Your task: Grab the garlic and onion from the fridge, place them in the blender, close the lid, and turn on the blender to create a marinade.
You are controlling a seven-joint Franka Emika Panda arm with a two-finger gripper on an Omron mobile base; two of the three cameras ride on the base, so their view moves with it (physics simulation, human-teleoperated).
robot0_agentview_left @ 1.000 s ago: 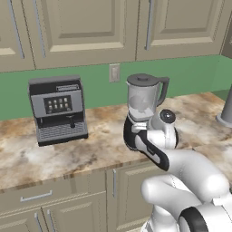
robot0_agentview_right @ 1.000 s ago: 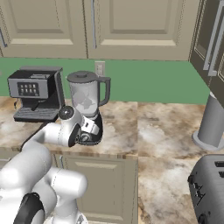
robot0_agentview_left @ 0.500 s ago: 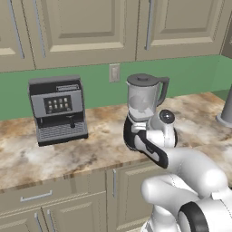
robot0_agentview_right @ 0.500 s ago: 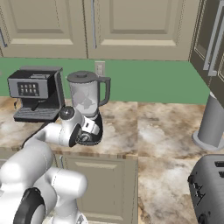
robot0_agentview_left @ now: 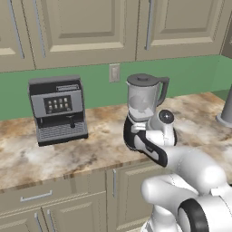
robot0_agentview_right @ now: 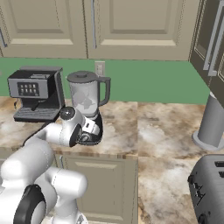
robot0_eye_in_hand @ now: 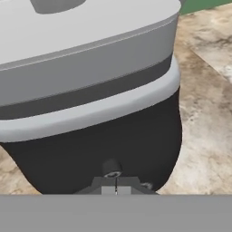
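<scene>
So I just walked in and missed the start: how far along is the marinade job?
Nearly finished, by the look of it. The lid already sits on the blender jar, and something pale shows inside, though I can't tell what. In hand: the shut gripper is pressed up to the black base, right at the small knob. Left: turning the blender on; nothing shows it running yet.

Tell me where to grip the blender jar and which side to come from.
Take the blender jar by its grey side handle. It stands upright on the black base with the lid on; the handle juts out toward the grey cylinder, with open counter there. Come in level from that side, probably, with the gripper's pads across the handle's vertical bar.
</scene>
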